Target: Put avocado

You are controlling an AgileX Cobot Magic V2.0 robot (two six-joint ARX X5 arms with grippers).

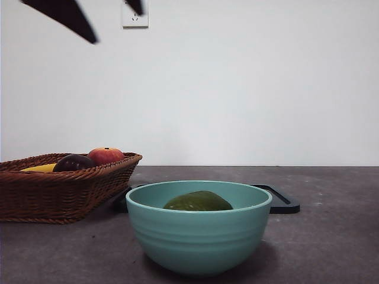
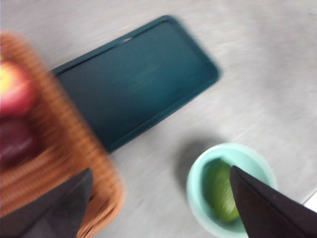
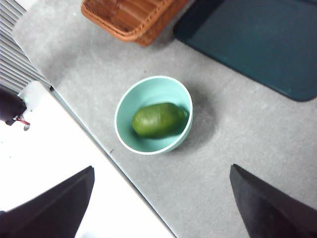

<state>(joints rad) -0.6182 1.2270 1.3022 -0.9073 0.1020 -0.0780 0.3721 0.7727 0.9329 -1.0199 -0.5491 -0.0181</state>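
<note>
Front view shows the dark green avocado (image 1: pixel 198 202) lying smooth in the teal bowl (image 1: pixel 199 236) near the desk's (image 1: pixel 331 236) front edge. Both tools, left (image 2: pixel 158 208) and right (image 3: pixel 161 208), hang high, wide open, holding nothing.

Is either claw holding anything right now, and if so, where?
Nothing is held: both claws are open and empty, and the avocado lies in the bowl.
</note>
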